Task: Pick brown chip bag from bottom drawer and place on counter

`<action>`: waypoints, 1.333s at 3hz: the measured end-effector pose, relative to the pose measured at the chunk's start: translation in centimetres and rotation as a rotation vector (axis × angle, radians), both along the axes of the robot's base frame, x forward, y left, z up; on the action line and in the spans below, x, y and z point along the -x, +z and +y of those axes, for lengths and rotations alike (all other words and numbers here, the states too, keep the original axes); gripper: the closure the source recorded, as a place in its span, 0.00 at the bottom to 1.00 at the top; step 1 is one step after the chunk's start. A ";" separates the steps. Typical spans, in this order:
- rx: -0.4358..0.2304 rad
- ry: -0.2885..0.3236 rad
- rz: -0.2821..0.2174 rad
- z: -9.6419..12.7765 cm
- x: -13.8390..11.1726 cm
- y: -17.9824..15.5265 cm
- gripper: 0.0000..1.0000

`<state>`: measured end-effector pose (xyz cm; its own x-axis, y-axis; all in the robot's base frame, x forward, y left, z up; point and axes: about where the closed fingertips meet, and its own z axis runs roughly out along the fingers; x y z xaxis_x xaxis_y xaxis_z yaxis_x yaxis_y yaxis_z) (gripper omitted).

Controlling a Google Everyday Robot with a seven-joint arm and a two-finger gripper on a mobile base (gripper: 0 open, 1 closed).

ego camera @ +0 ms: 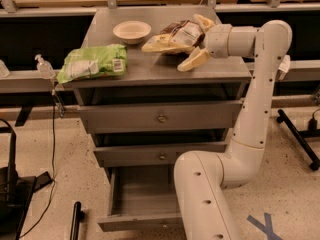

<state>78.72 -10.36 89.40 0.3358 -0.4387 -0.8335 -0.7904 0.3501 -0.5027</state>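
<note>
Gripper [197, 41] is over the counter's [155, 68] right side, about midway between back and front edges, fingers spread wide: one up by the back of the bag, the other angled down toward the front edge. It's not clamping anything. Brown chip bag [172, 38] lies flat on the counter, right of centre and toward the back edge, its right end between the spread fingers; can't tell if either one touches it. The bag has a white label [188, 32] on top and cream edges, print not legible. Bottom drawer [145, 190] is pulled out, floor visible, partly hidden by the arm's base link. Green chip bag [92, 63] sits at the front-left corner, overhanging the left edge, with a small white barcode sticker [118, 65], text unreadable. White bowl [131, 31] is near the back edge, left of centre, just beside the brown bag's left tip. The two knobbed drawers are partly open.
</note>
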 end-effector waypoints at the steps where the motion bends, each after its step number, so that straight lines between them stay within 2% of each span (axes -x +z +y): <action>1: 0.010 -0.054 -0.061 -2.5 0.8 2.7 0.00; 3: 0.008 -0.173 -0.161 -8.3 3.6 8.6 0.00; 4: -0.018 -0.219 -0.177 -10.8 4.6 10.4 0.00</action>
